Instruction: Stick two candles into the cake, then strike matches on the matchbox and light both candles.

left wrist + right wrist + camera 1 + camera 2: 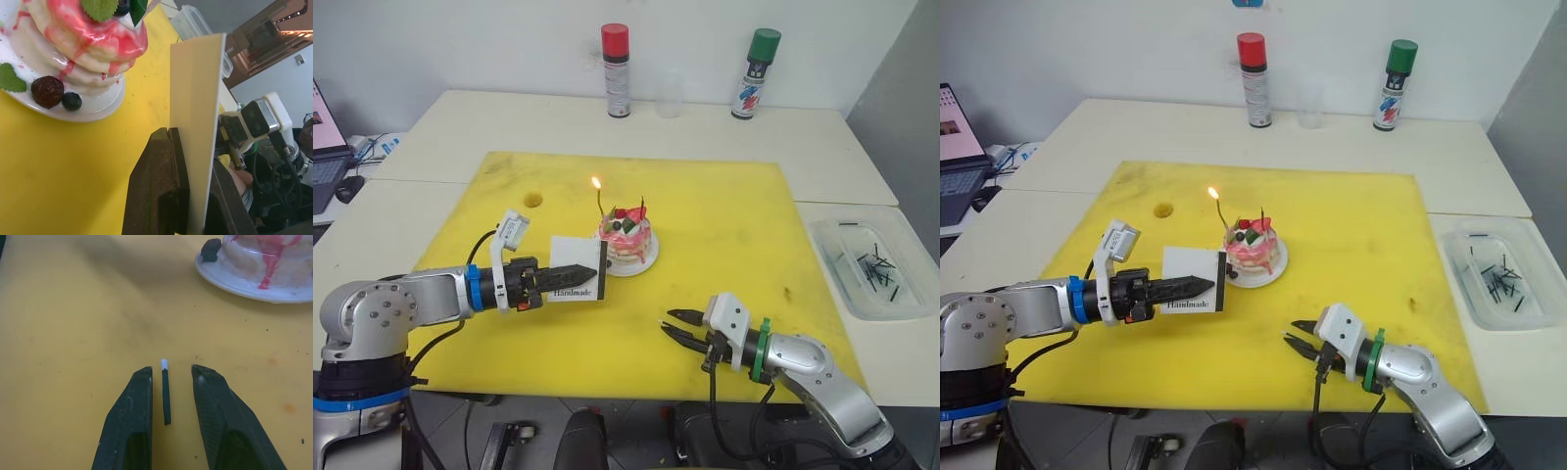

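- Left tool (590, 270) clamps the matchbox (576, 267) upright, just beside the cake (626, 241) at its 9 o'clock.
- Right tool (170, 377), fingers spread, straddles a match (166, 395) on the yellow surface (724, 225), open room around.

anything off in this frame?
One match lies loose on the yellow mat between the open fingers of the right gripper, not held. Only one of the two candles on the cake is lit; the other isn't.

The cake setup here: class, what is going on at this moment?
Two candles stand in the cake; one candle burns, the other candle is unlit. The left tool holds the matchbox upright beside the cake. The right tool is open around a match lying on the yellow mat.
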